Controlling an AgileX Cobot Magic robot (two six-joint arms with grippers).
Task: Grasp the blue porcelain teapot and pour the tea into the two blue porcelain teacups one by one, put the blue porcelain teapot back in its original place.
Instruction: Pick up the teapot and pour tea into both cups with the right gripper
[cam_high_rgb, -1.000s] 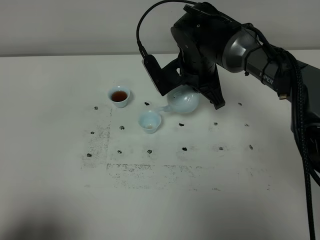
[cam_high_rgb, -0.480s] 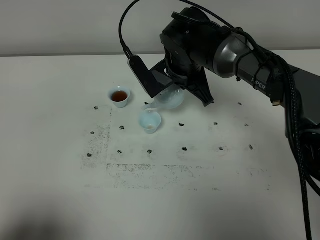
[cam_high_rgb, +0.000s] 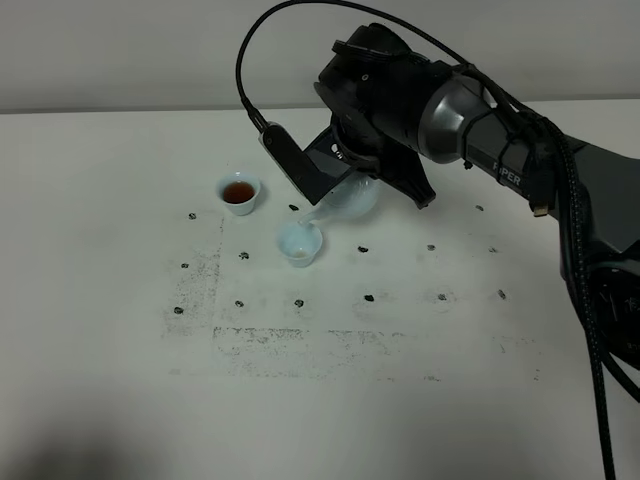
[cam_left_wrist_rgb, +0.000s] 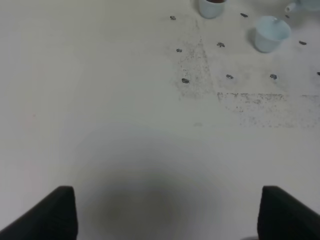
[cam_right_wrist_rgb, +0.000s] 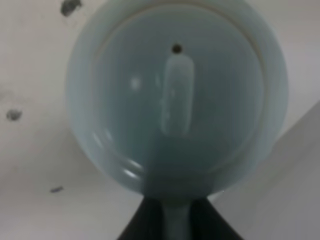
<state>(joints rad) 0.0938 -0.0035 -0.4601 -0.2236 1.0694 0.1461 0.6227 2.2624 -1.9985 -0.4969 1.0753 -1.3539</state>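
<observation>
From the high camera, the right arm reaches across the white table. The right gripper holds the teapot up off the surface, tipped with its spout pointing down over the rim of the near teacup. I cannot tell whether anything is running out. The far teacup stands well apart to the left, with dark reddish tea in it. Black smudges dot the table around both cups.

In the left wrist view, the left gripper hangs over bare table. Its two dark fingertips are set wide apart with nothing between them. The far teacup, the near teacup and the tip of the spout show at the edge of the picture, far from this gripper.

The right wrist view is almost filled by the teapot, seen from above its lid. The right gripper is closed on the pale handle, with a dark finger pressed against each side of it.
</observation>
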